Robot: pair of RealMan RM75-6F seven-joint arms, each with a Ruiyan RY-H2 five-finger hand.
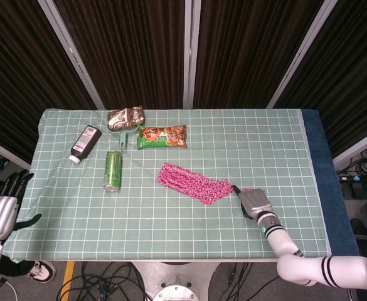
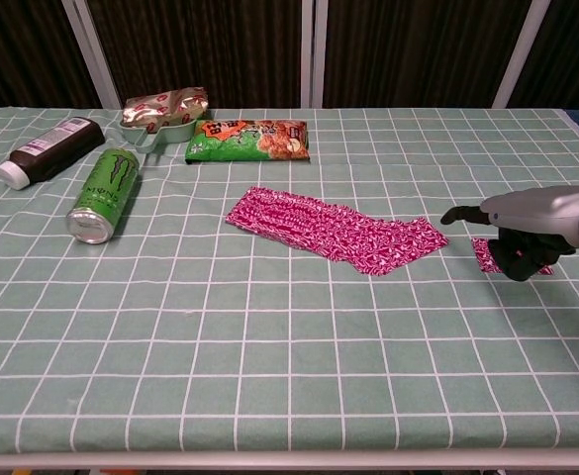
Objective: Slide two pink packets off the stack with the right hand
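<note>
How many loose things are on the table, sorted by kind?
Pink packet stack: 1
Separated pink packet, partly under the right hand: 1
Green drink can: 1
Dark brown bottle: 1
Green snack bag: 1
Foil packet in a pale green dish: 1
Total: 6

Silver right hand, black fingertips.
</note>
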